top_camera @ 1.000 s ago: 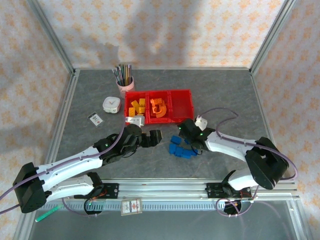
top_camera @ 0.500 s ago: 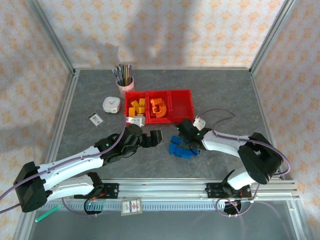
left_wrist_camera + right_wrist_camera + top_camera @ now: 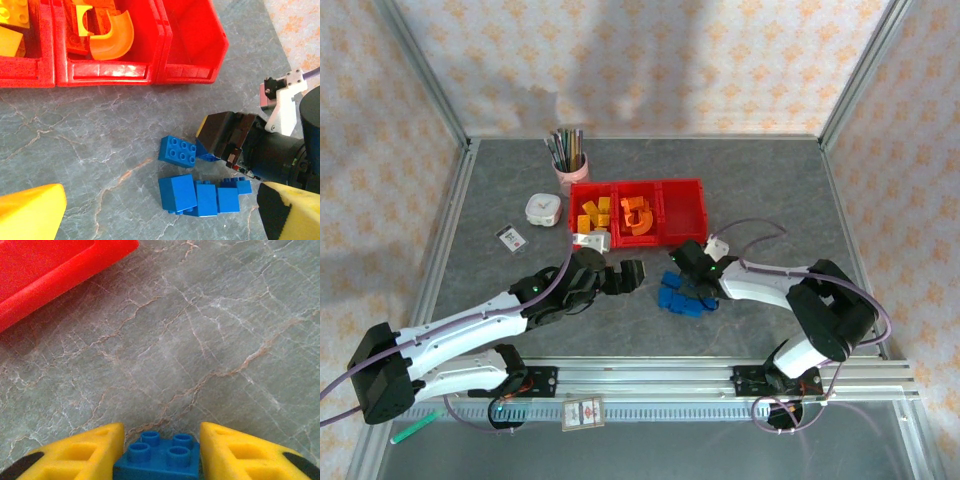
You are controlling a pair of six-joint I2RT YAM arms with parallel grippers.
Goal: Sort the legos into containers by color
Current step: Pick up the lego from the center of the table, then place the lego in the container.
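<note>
Three shiny red bins [image 3: 636, 212] sit joined in a row on the grey, stone-look table [image 3: 770, 180], seen from the top. Yellow blocks [image 3: 594, 214] lie in the left bin and orange pieces [image 3: 636, 214] in the middle one. They are too small to count here. A little heap of blue blocks [image 3: 682, 300] lies on the table just in front of the bins. The left gripper [image 3: 625, 277] hangs near the heap with its fingers wide apart, holding nothing. The right gripper [image 3: 678, 262] is down at the back edge of the heap.

From the left wrist, five bumpy, boxy blue blocks lie loose on the table. A smooth curved orange arch [image 3: 111, 36] rests in the middle bin.

From the right wrist, two yellow fingers [image 3: 75, 457] squeeze one blue block [image 3: 162, 462] with four round bumps, touching both its sides.
</note>
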